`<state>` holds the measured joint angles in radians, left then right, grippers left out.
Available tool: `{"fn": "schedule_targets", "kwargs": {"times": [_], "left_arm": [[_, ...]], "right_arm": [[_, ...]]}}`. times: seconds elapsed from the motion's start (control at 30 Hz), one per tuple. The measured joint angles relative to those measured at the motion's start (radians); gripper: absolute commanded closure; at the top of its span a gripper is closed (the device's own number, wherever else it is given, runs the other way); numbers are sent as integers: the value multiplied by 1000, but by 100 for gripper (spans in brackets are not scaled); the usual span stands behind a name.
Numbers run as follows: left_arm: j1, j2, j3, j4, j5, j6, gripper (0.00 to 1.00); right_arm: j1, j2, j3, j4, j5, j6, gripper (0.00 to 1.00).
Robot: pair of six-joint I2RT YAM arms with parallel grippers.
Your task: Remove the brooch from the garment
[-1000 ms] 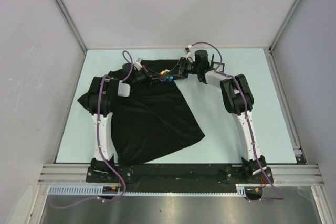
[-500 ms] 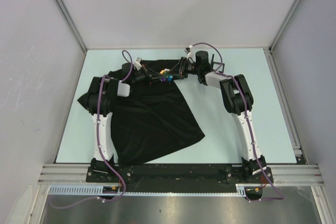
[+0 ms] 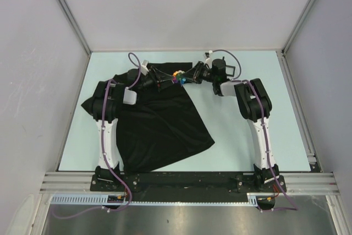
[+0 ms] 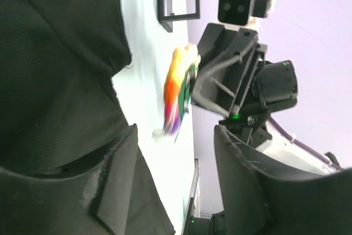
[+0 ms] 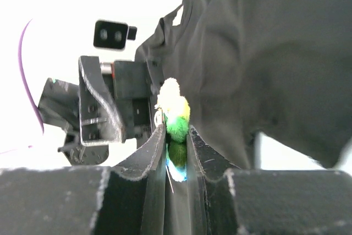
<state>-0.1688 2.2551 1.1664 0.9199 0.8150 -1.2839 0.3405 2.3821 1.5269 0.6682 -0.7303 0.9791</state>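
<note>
The brooch [image 5: 175, 120], a tiny fluffy ornament of yellow, green and blue, is pinched between the fingers of my right gripper [image 5: 177, 136], which is shut on it. In the top view the brooch [image 3: 177, 75] hangs at the far edge of the black garment [image 3: 159, 125]. The left wrist view shows the brooch [image 4: 179, 100] clear of the garment's edge [image 4: 60, 70], with pale table between them. My left gripper [image 4: 181, 182] stands open just short of the brooch, with nothing between its fingers [image 4: 118, 185].
A small black square frame [image 4: 179, 1] lies on the table beyond the brooch, close to the right wrist. The garment spreads from the far middle of the table [image 3: 264, 136] toward the near left. Grey walls close in three sides.
My left gripper has opened and let go. The right gripper has drawn back to the right with the brooch, which now stands a little farther from the garment.
</note>
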Motion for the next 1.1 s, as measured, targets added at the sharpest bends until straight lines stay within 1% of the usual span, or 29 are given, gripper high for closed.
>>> {"fn": "schedule_targets", "kwargs": {"times": [0.13, 0.3, 0.33, 0.37, 0.6, 1.1], "left_arm": [[-15, 0, -3, 40, -1, 0, 36], [-63, 0, -3, 75, 0, -8, 34], [-73, 0, -3, 82, 0, -12, 25], [-84, 0, -1, 89, 0, -19, 25], [-131, 0, 56, 98, 2, -37, 27], [-135, 6, 62, 105, 1, -53, 30]], "right_arm": [[-29, -10, -32, 67, 40, 42, 100], [-44, -13, -54, 116, 96, 61, 100], [-43, -14, -56, 123, 103, 61, 100], [-41, -14, -57, 129, 107, 63, 100], [-31, -15, -57, 163, 121, 75, 100], [-17, -15, -57, 168, 126, 76, 100]]}}
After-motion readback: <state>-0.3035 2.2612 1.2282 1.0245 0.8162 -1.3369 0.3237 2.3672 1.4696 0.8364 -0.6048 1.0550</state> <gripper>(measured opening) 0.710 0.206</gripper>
